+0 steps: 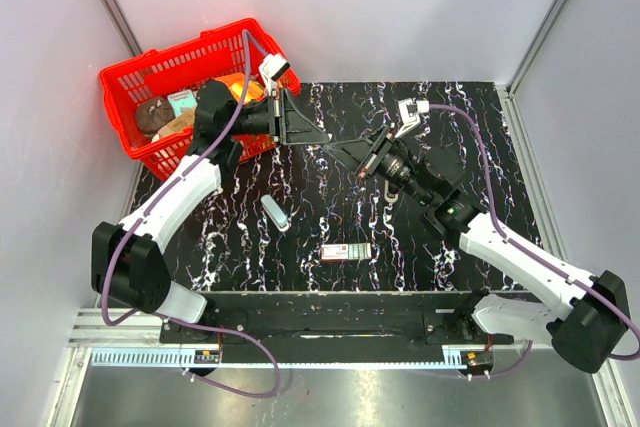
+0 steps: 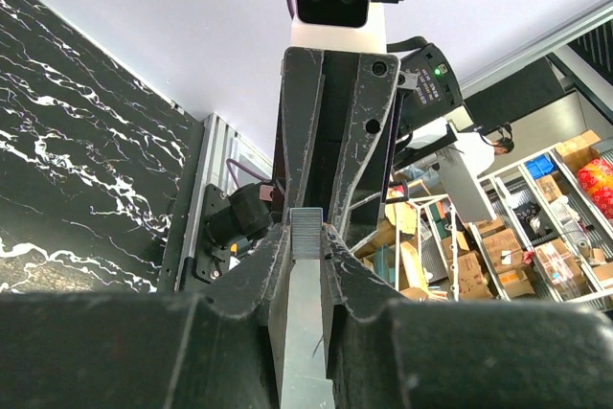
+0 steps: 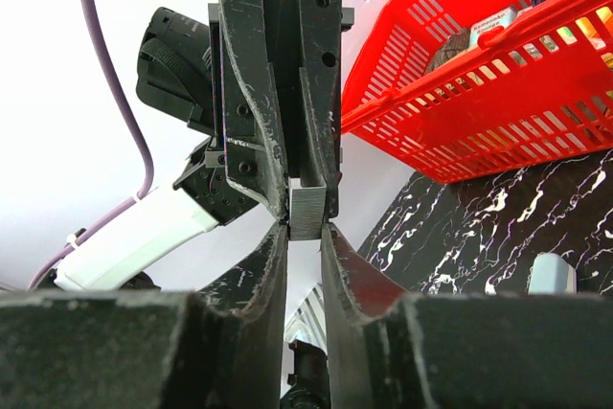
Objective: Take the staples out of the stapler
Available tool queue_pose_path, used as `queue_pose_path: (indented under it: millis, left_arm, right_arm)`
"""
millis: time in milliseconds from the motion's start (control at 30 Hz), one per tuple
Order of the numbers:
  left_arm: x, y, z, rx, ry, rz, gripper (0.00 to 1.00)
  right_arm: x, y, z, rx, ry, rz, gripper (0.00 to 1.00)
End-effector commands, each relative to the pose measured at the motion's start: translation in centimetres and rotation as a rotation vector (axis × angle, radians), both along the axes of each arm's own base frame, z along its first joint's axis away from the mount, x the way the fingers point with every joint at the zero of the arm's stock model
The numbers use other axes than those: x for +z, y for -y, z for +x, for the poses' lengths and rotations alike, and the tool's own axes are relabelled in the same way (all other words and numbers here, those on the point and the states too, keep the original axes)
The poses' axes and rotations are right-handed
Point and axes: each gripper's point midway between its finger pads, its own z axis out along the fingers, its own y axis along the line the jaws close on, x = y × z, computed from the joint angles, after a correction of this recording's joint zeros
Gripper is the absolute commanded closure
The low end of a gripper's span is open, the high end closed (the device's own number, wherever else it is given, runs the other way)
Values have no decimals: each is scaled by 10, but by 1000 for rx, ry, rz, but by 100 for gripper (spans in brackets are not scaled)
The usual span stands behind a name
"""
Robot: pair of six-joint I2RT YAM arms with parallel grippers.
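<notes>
Right now the left gripper (image 1: 318, 137) and the right gripper (image 1: 350, 152) are meeting tip to tip at the centre of the overhead view. Both are pinching one grey staple strip (image 2: 306, 235), jaws nearly closed. One stapler (image 1: 275, 212) is lying untouched below-left of them, one small box (image 1: 347, 252) is sitting at lower centre, and one red basket (image 1: 120, 87) is sitting at upper left.

Lying flat on the table (image 1: 320, 197), near and left of centre: stapler (image 1: 275, 212), a slim pale blue-grey bar with rounded ends, slanting from far-left to near-right, closed as far as can be told. Hanging above the table, well apart from it toward the far right: staples (image 2: 306, 234), a short grey ribbed strip, being pinched between left gripper (image 1: 325, 142) and right gripper (image 1: 352, 154), tip to tip.
</notes>
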Motion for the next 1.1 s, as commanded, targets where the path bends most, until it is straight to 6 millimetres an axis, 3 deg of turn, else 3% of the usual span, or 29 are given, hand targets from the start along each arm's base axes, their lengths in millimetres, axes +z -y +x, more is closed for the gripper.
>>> queue_pose_path:
  millis: [0, 200, 333, 500, 667, 767, 900, 1067]
  left_arm:
    - [10, -4, -8, -11, 60, -18, 90]
    - [7, -4, -9, -11, 63, -13, 85]
    - [4, -5, -4, 15, 80, 13, 56]
    - [-4, -16, 20, 120, 87, 77, 34]
    - [-24, -46, 65, 240, 71, 158, 30]
    - [-44, -66, 85, 310, 96, 272, 30]
    - [-76, -85, 92, 377, 168, 454, 32]
    - [-102, -103, 83, 405, 228, 587, 32]
  right_arm:
    - [41, 3, -11, 25, 98, 85, 78]
    - [41, 6, -8, 3, 103, 83, 88]
    - [38, 6, -10, 5, 98, 57, 91]
    - [14, 7, -15, 22, 40, -44, 94]
    - [-40, 15, -11, -19, -108, -247, 95]
    - [-96, 28, -9, -66, -256, -437, 95]
    - [-165, 46, -19, -112, -425, -624, 94]
    - [-225, 57, -38, -170, -555, -806, 99]
